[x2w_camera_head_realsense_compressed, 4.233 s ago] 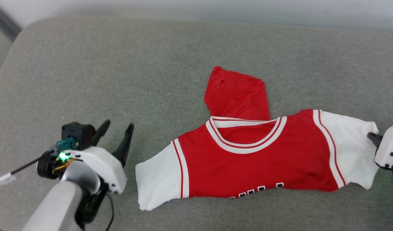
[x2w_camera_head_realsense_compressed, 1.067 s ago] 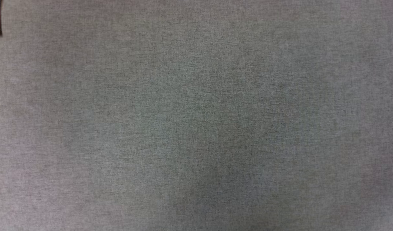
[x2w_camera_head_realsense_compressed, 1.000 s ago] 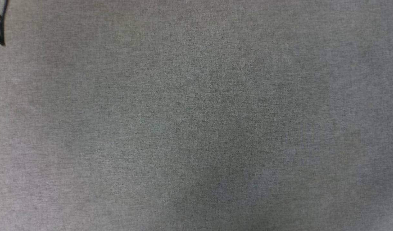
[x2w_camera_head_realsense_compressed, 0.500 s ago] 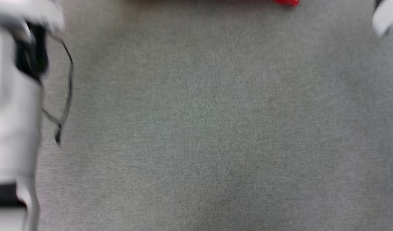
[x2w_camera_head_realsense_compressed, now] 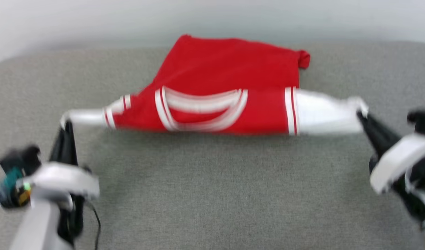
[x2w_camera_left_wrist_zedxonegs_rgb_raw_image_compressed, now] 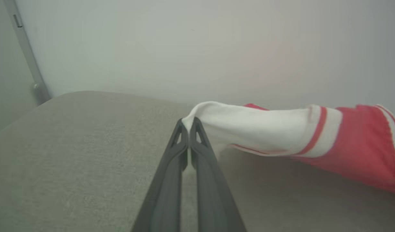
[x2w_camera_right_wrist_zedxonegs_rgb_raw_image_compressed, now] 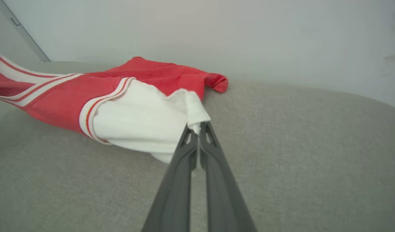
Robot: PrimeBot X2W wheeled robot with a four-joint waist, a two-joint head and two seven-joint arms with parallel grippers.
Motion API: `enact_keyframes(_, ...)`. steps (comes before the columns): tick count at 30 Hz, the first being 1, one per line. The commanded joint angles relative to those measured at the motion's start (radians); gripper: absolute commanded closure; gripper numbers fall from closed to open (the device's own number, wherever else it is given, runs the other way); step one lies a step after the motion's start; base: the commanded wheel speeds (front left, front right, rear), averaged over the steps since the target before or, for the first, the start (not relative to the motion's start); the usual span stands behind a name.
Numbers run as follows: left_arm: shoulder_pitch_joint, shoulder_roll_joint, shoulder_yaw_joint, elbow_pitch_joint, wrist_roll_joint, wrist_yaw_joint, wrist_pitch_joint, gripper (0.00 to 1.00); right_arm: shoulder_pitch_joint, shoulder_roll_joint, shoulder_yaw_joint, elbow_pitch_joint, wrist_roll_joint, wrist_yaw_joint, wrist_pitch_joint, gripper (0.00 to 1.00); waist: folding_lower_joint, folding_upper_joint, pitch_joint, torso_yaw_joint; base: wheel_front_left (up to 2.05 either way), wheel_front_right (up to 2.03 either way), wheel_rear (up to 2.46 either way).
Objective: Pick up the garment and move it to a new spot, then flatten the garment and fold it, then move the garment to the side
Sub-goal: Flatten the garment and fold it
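Now | left gripper (x2w_camera_left_wrist_zedxonegs_rgb_raw_image_compressed: 188,125) and right gripper (x2w_camera_right_wrist_zedxonegs_rgb_raw_image_compressed: 197,129) each pinch a sleeve tip of the shirt (x2w_camera_head_realsense_compressed: 229,69), mid frame | if you pull too hard, a thin pinch may slip

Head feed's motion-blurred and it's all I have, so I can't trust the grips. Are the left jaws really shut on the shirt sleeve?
Observer: Yes. The left wrist view is sharp: left jaws shut, pinching the very edge of the garment's white sleeve at their tips.
Operator: Right side?
Observer: Right wrist view: right jaws shut on a bunched fold of the other sleeve, also at the tips.
Operator: Sleeve dragging on the left?
Observer: No. The left wrist view shows it hanging above the grey cushion, with a shadow beneath it.
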Motion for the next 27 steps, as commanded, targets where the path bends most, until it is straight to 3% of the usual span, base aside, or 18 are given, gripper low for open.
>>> enact_keyframes(1,0.055,-0.006,0.001,-0.027,-0.002,0.015,0.007,1.00,0.064,0.019,-0.032,-0.023,-0.010,-0.001,0.012,1.00,0.0003,0.0000,-0.047,0.009,0.00,0.00,0.00)
enact_keyframes(11,0.418,-0.008,-0.020,-0.221,-0.009,0.119,0.108,1.00,0.538,0.218,-0.226,-0.221,-0.112,-0.001,0.169,1.00,0.0003,0.0000,-0.160,0.028,0.00,0.00,0.00)
enact_keyframes(15,0.497,-0.006,-0.029,-0.252,-0.012,0.142,0.141,1.00,0.651,0.279,-0.256,-0.254,-0.140,-0.001,0.236,1.00,0.0003,0.0000,-0.183,0.039,0.00,0.00,0.00)
enact_keyframes(21,0.539,-0.002,-0.037,-0.268,-0.003,0.161,0.156,1.00,0.736,0.316,-0.274,-0.259,-0.162,-0.001,0.308,1.00,0.0003,0.0000,-0.189,0.055,0.00,0.00,0.00)
enact_keyframes(22,0.538,-0.001,-0.048,-0.274,0.008,0.167,0.151,1.00,0.742,0.332,-0.274,-0.253,-0.150,-0.001,0.342,0.06,0.0003,0.0000,-0.186,0.062,0.00,0.00,0.00)
enact_keyframes(23,0.535,-0.010,-0.053,-0.280,0.008,0.164,0.146,1.00,0.731,0.332,-0.275,-0.263,-0.147,-0.001,0.343,0.00,0.0003,0.0000,-0.185,0.067,0.00,0.00,0.00)
enact_keyframes(27,0.505,-0.011,-0.068,-0.293,0.024,0.160,0.135,1.00,0.687,0.329,-0.288,-0.280,-0.138,-0.001,0.336,0.00,0.0003,0.0000,-0.175,0.081,0.00,0.00,0.00)
